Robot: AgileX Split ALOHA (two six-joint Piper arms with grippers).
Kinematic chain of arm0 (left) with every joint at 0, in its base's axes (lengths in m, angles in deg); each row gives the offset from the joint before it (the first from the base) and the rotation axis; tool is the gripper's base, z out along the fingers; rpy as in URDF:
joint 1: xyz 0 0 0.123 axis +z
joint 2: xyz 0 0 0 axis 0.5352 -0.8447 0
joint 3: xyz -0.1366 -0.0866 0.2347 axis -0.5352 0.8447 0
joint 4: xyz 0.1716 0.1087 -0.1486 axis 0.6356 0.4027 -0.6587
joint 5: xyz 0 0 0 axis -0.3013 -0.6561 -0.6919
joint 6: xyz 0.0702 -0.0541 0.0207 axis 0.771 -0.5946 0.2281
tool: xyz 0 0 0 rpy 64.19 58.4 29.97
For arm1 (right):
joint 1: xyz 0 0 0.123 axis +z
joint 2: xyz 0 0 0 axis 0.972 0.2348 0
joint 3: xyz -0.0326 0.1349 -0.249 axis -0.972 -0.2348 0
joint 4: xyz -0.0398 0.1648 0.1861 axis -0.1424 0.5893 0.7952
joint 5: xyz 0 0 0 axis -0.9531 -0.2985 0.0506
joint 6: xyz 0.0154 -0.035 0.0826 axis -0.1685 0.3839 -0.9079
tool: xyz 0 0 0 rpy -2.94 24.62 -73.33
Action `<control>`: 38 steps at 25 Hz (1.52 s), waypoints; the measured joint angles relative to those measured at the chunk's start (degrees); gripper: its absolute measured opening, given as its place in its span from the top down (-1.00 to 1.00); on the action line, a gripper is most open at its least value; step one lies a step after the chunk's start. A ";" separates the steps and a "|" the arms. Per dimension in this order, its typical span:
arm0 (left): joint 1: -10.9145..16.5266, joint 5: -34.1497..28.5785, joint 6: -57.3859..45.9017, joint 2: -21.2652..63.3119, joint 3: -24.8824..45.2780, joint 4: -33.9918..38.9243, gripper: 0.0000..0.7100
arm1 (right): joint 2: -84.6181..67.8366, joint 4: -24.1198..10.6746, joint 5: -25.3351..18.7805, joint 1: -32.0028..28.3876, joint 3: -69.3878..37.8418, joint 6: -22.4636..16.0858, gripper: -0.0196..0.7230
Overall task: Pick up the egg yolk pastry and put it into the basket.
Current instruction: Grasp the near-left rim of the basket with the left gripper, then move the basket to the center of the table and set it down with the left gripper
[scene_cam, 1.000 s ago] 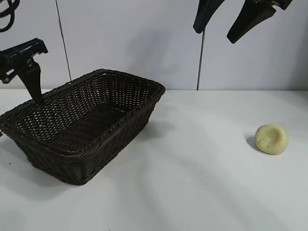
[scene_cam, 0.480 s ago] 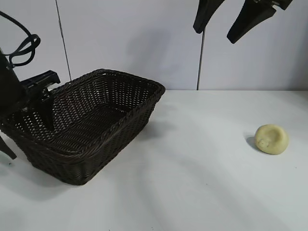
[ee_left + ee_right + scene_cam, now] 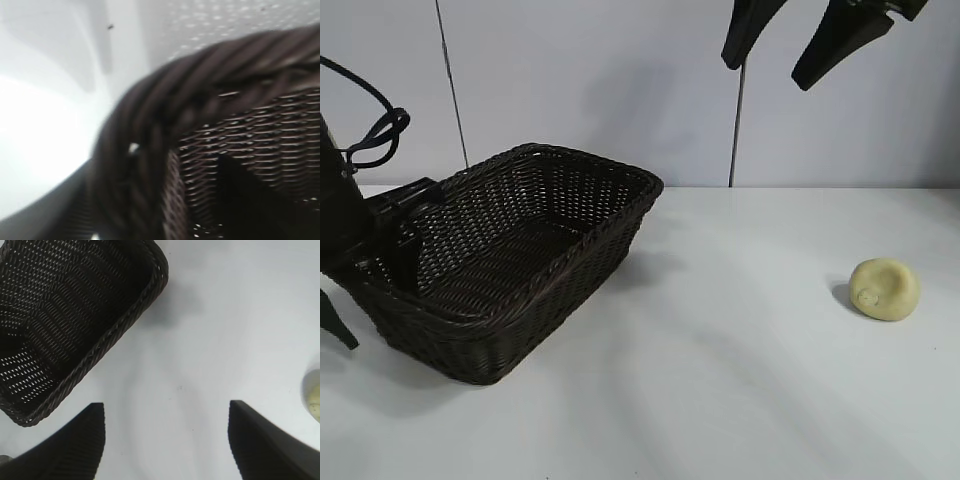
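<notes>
The egg yolk pastry (image 3: 885, 289), a small pale yellow lump with a dimple, lies on the white table at the right, far from both grippers. It peeks in at the edge of the right wrist view (image 3: 312, 396). The dark brown wicker basket (image 3: 570, 235) stands at the left and holds nothing; it also shows in the right wrist view (image 3: 125, 315). My left gripper (image 3: 370, 300) is low at the basket's left end, open, one finger inside and one outside the braided rim (image 3: 150, 125). My right gripper (image 3: 765, 73) hangs high above the table's middle, open and empty (image 3: 166, 410).
The white table (image 3: 720, 380) stretches between the basket and the pastry. A pale wall with a vertical seam (image 3: 735, 140) stands behind.
My left gripper has come down from beside the basket's left end and now straddles its rim. The right gripper and the pastry have not moved.
</notes>
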 joint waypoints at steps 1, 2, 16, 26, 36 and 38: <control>0.00 0.00 -0.06 0.00 0.00 0.00 0.21 | 0.00 -0.05 0.00 0.00 0.00 0.00 -0.41; 0.00 0.00 -0.09 0.00 0.00 0.01 0.33 | 0.00 -0.05 0.00 0.00 0.00 0.00 -0.41; 0.05 1.53 1.36 0.36 0.04 -4.88 0.69 | 0.00 -0.05 0.00 0.00 0.00 0.00 -0.41; 0.05 -5.05 15.11 1.95 -5.78 -7.92 0.71 | 0.00 -0.05 -0.12 0.00 0.00 0.00 -0.41; 0.27 -12.50 29.37 -0.45 -16.07 -7.78 0.71 | 0.00 0.00 -0.17 0.00 0.00 0.00 -0.41; 1.03 -14.12 32.77 -1.09 -17.58 -7.78 0.71 | 0.00 0.00 -0.44 0.00 0.00 0.00 -0.41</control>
